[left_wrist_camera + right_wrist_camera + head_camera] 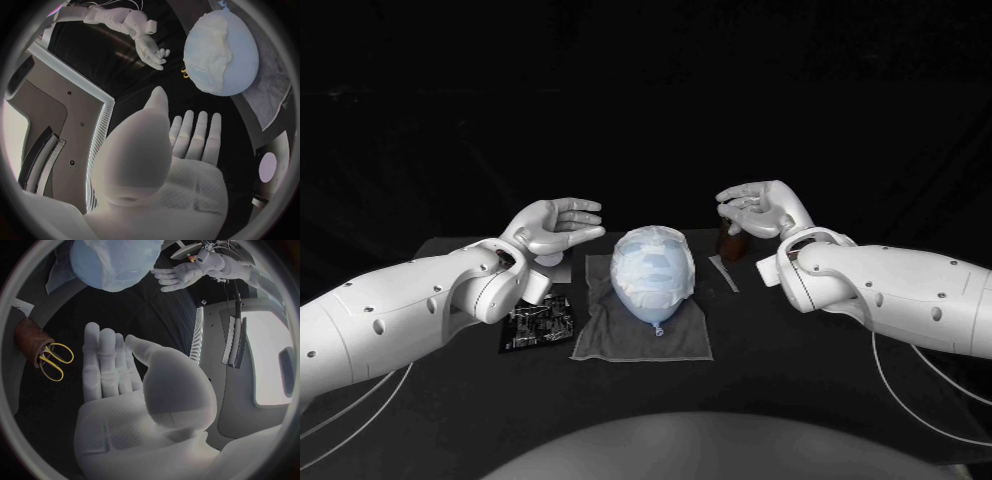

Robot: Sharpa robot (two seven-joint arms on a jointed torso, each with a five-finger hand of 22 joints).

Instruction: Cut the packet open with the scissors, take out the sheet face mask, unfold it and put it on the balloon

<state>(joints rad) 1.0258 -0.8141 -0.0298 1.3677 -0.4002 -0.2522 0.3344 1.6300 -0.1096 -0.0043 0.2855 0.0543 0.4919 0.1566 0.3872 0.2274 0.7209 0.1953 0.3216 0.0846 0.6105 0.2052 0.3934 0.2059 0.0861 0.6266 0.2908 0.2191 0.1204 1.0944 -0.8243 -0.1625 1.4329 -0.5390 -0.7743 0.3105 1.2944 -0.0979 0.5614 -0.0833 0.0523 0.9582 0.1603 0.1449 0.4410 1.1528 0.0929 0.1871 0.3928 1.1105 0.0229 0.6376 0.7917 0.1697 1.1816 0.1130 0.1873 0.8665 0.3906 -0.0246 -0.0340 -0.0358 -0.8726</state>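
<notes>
A white sheet face mask [209, 50] covers the pale blue balloon [244, 70]. The left robot hand [557, 226] and right robot hand [759, 208] flank it, empty, the left fingers extended, the right partly curled.

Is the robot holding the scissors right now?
No, the scissors stand in a brown holder, apart from the right robot hand.

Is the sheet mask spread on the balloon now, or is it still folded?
Spread. The white sheet mask lies opened over the balloon, wrinkled and covering most of its upper side.
</notes>
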